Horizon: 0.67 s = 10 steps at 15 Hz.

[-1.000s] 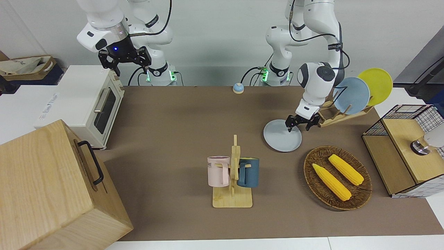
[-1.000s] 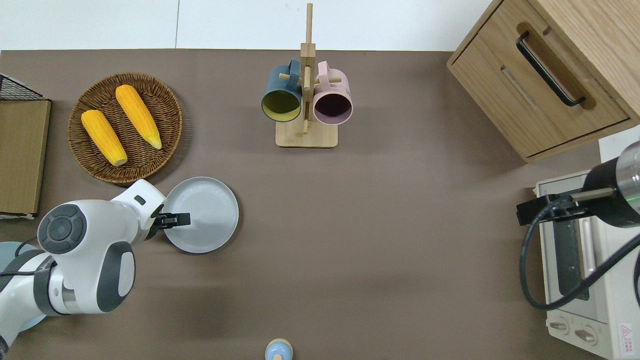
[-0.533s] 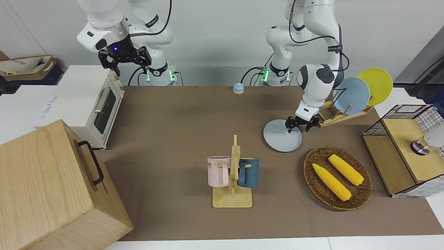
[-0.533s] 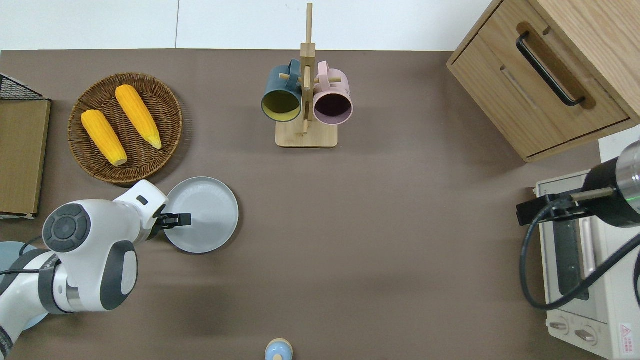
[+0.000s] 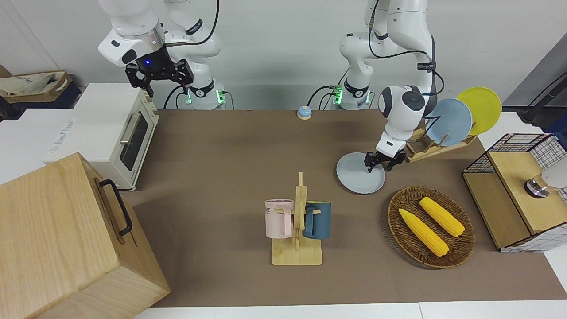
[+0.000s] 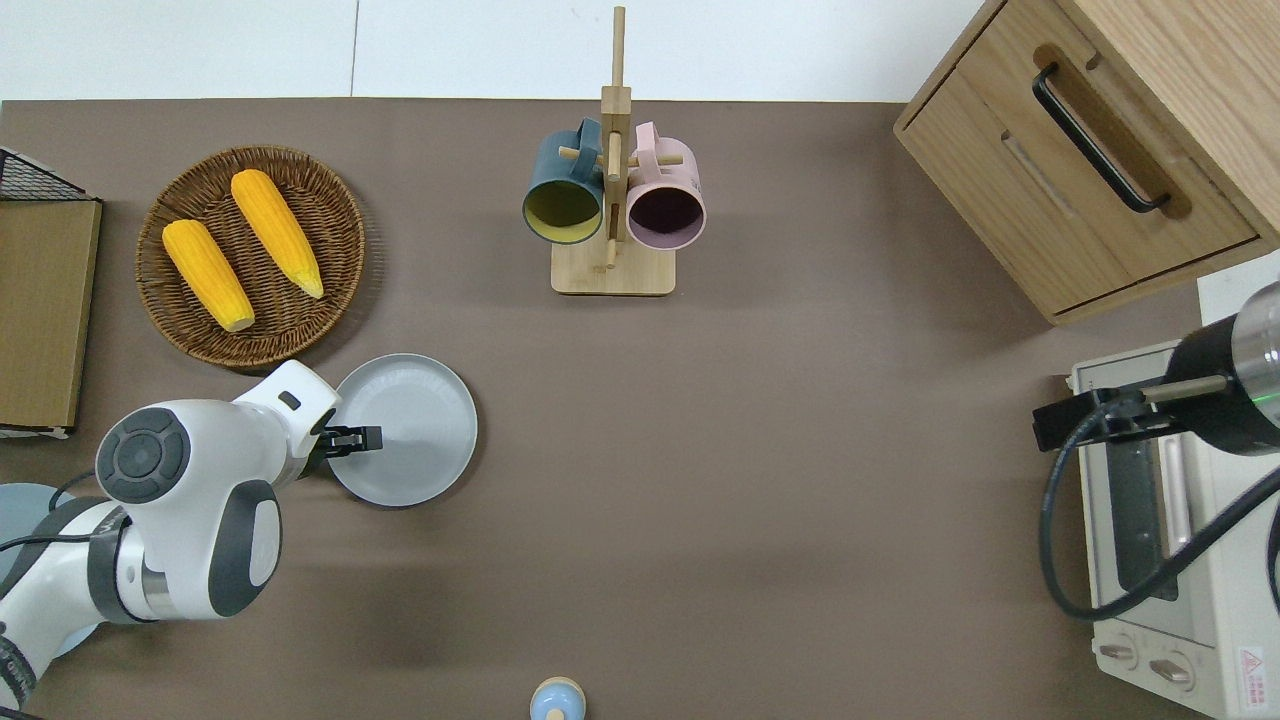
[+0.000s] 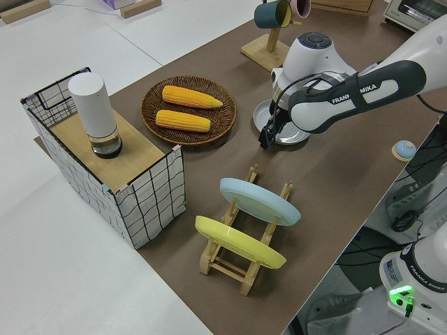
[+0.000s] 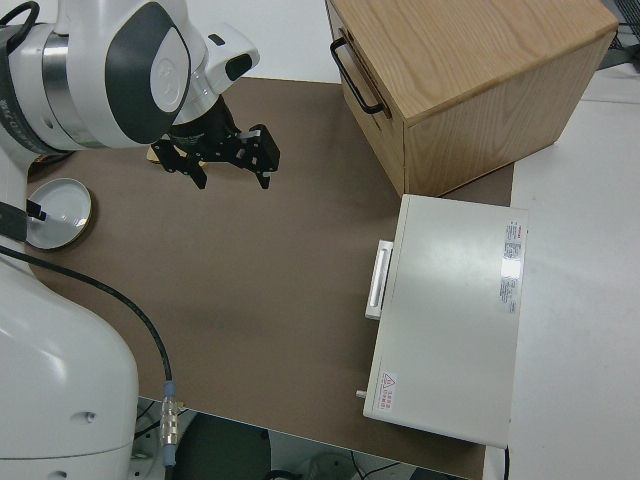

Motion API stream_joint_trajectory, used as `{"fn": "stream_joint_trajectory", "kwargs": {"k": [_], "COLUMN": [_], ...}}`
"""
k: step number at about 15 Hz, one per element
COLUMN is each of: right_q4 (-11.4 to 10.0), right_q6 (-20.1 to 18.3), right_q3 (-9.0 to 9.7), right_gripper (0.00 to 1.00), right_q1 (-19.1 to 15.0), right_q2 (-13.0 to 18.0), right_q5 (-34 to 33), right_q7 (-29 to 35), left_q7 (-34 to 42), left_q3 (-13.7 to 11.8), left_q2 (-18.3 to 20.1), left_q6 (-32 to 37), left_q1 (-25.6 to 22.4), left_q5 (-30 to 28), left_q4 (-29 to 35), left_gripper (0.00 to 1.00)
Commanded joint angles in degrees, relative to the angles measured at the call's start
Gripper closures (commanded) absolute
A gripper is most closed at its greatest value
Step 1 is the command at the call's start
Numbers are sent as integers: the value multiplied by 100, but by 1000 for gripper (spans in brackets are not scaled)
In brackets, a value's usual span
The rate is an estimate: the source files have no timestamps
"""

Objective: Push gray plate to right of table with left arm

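plate: gray plate [image 6: 405, 430] lies flat near the corn basket [image 6: 250, 256].
gripper: left gripper [image 6: 352, 438] jaws spread, one tip inside the plate.
risk: tip may slip over the low rim.

wicker basket [image 6: 345, 215] with two corn cobs [image 6: 275, 245] | mug stand [image 6: 612, 270]: pink mug [image 6: 665, 205], dark blue mug [image 6: 563, 200] | toaster oven [image 5: 110, 133]

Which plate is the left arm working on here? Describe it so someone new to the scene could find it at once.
Start at the wicker basket holding two corn cobs, toward the left arm's end of the table. The gray plate lies flat on the mat just nearer the robots, under the left gripper. The blue plate and the yellow plate stand upright in a wooden rack.
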<state>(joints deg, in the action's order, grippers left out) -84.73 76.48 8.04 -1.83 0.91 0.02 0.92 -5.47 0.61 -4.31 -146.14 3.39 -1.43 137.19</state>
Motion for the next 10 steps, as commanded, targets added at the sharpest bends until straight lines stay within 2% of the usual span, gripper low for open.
{"fn": "stream_joint_trajectory", "kwargs": {"k": [1, 7, 10], "right_q4": [53, 53, 53], "right_q6": [-89, -89, -89], "right_q3": [92, 92, 92], "right_gripper": [17, 17, 17], "right_q1": [-115, -107, -107], "right_q2": [14, 14, 14], "right_q5": [25, 25, 25], "right_q7": [75, 75, 66], "left_q7": [-7, 11, -15], "left_q3": [-35, -52, -52], "left_q2": [88, 185, 185], "left_q6": [-81, -28, -28], "left_q1": [22, 22, 22], "left_q5": [-42, -42, -51], "left_q4": [97, 80, 62], "left_gripper": [322, 646, 883]}}
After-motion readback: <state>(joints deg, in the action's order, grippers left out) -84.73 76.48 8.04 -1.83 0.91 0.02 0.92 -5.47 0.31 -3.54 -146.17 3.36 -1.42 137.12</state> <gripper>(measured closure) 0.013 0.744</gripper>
